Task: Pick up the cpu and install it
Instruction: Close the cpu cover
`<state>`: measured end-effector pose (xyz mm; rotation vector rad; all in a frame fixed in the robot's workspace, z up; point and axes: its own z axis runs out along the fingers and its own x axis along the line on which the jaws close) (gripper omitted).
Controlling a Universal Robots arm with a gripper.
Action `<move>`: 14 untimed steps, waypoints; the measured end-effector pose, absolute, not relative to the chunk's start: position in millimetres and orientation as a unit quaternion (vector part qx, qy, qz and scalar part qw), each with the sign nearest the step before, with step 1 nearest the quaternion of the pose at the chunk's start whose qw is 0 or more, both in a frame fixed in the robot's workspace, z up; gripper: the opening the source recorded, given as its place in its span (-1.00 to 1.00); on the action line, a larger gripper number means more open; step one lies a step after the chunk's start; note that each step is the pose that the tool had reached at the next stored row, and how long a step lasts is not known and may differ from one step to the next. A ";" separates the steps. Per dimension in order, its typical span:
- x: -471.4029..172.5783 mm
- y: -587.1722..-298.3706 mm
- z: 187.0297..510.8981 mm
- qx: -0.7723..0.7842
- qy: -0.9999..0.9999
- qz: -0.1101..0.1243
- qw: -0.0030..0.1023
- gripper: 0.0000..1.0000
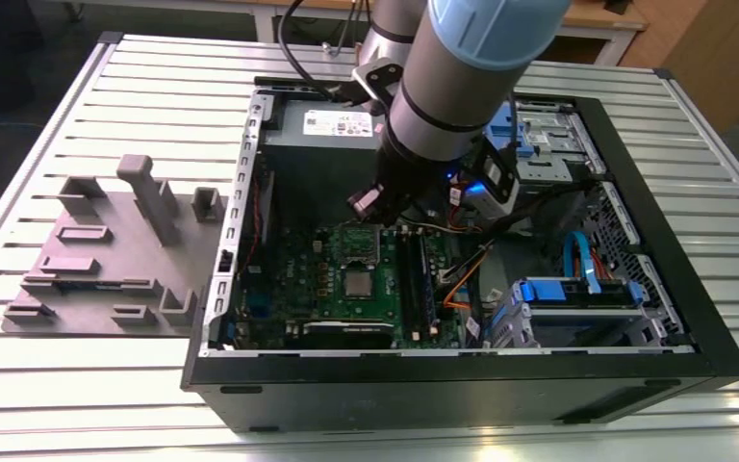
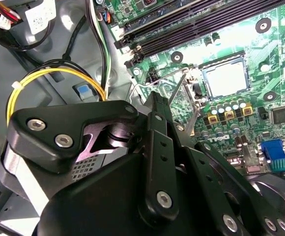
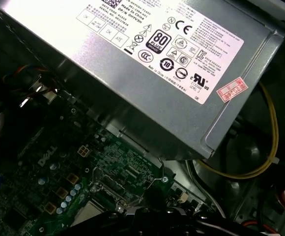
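The cpu point(image 1: 361, 282) is a small silvery-grey square lying flat in the socket on the green motherboard point(image 1: 295, 279) inside the open computer case point(image 1: 472, 385). In the second wrist view the cpu point(image 2: 224, 77) shows bright in the socket, with the hinged metal socket frame point(image 2: 182, 91) raised beside it. In the exterior view this frame point(image 1: 359, 241) stands upright just behind the cpu. My gripper point(image 1: 372, 202) hangs above and behind the frame, apart from the cpu, and nothing shows in its hold. Its black linkages point(image 2: 155, 105) fill the foreground of the second wrist view.
A large grey power supply point(image 3: 147, 54) with a white label sits at the case's back. Memory slots point(image 2: 196, 24), a yellow cable point(image 2: 49, 73) and blue drive brackets point(image 1: 575, 294) crowd the case. On the slatted table at the exterior view's left stands a grey fixture point(image 1: 100, 250).
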<state>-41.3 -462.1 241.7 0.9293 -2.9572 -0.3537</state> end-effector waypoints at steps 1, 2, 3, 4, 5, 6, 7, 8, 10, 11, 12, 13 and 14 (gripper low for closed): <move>-41.3 -462.4 241.8 0.298 -0.948 -0.113 0.011 -0.79; -41.3 -462.7 241.9 0.299 -0.948 -0.113 0.011 -0.79; -41.3 -463.1 242.0 0.299 -0.947 -0.114 0.011 -0.79; -41.3 -463.5 242.1 0.299 -0.947 -0.114 0.011 -0.79; -41.3 -463.9 242.2 0.300 -0.947 -0.114 0.011 -0.79; -41.3 -464.2 242.3 0.300 -0.947 -0.114 0.011 -0.79; -41.3 -464.6 242.4 0.300 -0.947 -0.114 0.011 -0.79; -41.3 -465.0 242.6 0.301 -0.947 -0.114 0.011 -0.79; -41.3 -465.9 242.9 0.302 -0.947 -0.114 0.011 -0.79; -41.3 -466.3 243.1 0.302 -0.946 -0.114 0.011 -0.79; -41.3 -466.8 243.2 0.302 -0.946 -0.114 0.011 -0.79; -41.3 -467.3 243.4 0.303 -0.946 -0.114 0.011 -0.79; -41.3 -467.7 243.5 0.303 -0.946 -0.114 0.011 -0.79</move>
